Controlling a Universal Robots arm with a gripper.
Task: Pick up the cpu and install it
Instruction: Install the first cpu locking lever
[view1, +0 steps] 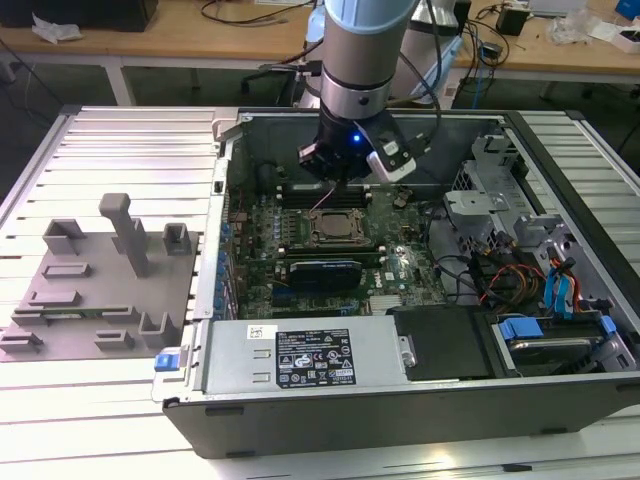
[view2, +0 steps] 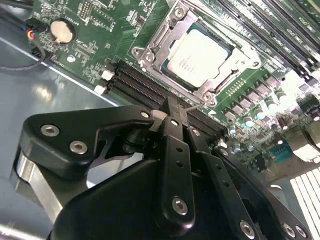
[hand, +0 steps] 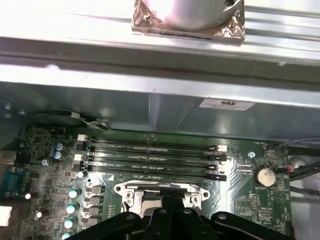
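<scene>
While the gripper (view2: 175, 112) hangs just above the motherboard (view2: 100, 30) with its fingers drawn together and nothing between them, the cpu (view2: 199, 56) lies flat, seated inside the socket frame (view2: 152, 47), close beyond the fingertips, beside the memory slots (hand: 150, 155).

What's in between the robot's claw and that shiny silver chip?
In the second wrist view, black memory slots and the socket frame's metal edge lie between the gripper and the cpu.
</scene>
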